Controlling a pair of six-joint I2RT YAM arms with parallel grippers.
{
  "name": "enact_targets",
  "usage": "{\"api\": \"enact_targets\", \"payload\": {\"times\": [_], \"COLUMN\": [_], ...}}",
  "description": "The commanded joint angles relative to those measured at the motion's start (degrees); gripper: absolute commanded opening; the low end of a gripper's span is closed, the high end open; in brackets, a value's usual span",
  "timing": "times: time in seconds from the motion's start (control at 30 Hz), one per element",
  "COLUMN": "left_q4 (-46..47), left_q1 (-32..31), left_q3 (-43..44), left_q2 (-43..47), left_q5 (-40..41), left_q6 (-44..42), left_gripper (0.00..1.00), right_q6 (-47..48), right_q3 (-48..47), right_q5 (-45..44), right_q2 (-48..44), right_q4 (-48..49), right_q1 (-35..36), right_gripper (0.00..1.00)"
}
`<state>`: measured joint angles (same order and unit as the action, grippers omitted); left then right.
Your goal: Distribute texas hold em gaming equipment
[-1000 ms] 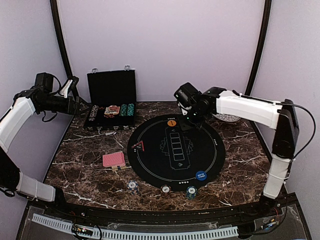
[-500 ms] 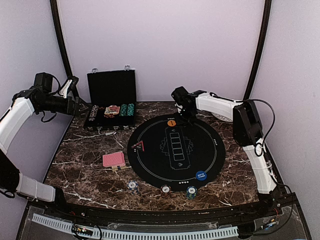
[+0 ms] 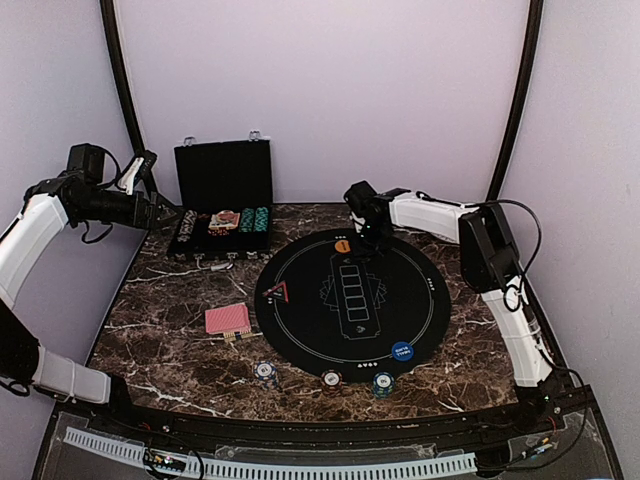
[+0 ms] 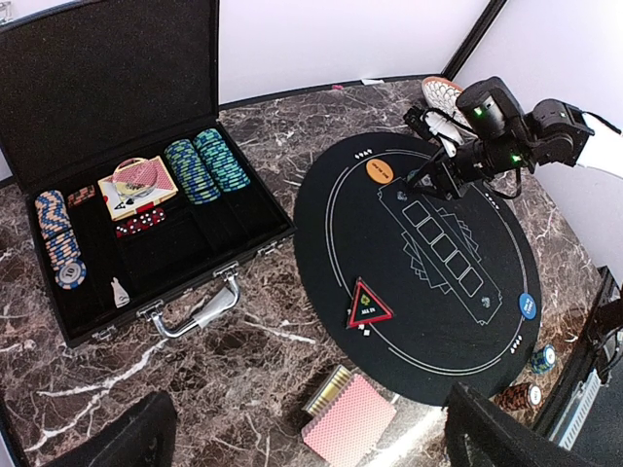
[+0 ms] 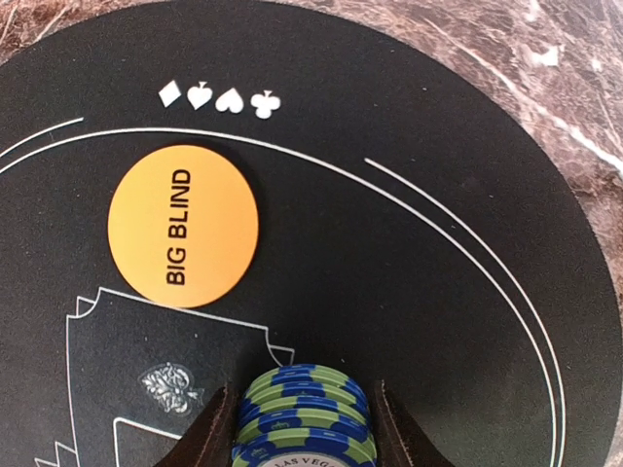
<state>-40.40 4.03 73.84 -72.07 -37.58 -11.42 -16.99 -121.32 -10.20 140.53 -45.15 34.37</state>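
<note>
Presently, the right gripper (image 3: 370,241) was seen closed part-way on a short stack of blue-and-green poker chips (image 5: 304,413). The stack was clamped by its rims between the two fingers (image 5: 209,433). It was held over the far part of the black mat (image 5: 458,243), just beside the orange marker disc (image 5: 183,226) lettered BIG BLIND. Whether the bottom chip was touching the mat could not be told from either view.

The left gripper (image 3: 165,214) was spread to its widest, with nothing held, near the open case (image 4: 107,88) at the far left of the table.

The following faults were judged possible:

1. Slippage. Several loose chips were gripped by their rims only. If the clamp were eased unevenly, the lower chips could be dropped first and the stack sheared.
2. Scatter. If the stack were released clear of the mat, chips could be tipped onto their rims and rolled off towards the marble.
3. Overlap. Because the orange marker disc was so near, a small sideways drift could cause the stack to be set partly upon it and left tilted.
4. Displacement. The disc could be pushed by a finger during descent or withdrawal.

A low, level release, kept apart from the disc, was judged advisable.
</note>
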Motion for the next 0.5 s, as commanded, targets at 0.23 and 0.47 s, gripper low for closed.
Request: {"api": "enact_targets", "payload": {"times": [0.23,0.47], "left_q4": [-1.28,-1.99], "left_q1": [0.27,0.27], "left_q3": [0.95,0.98], "left_q2": [1.2,1.42], "left_q5": [-0.93,-0.55], "left_q6": [-1.2,-1.98], "left_gripper": [0.99,0.99], "right_q6": [1.6,2.5], "right_q3": [-2.39,0.83], "right_q5": [0.06,-0.04], "right_q2": [0.53,-8.56], "right_q4": [0.22,0.3], "right_q1": [-0.9,1.1], "right_gripper": [0.55,0.6]}}
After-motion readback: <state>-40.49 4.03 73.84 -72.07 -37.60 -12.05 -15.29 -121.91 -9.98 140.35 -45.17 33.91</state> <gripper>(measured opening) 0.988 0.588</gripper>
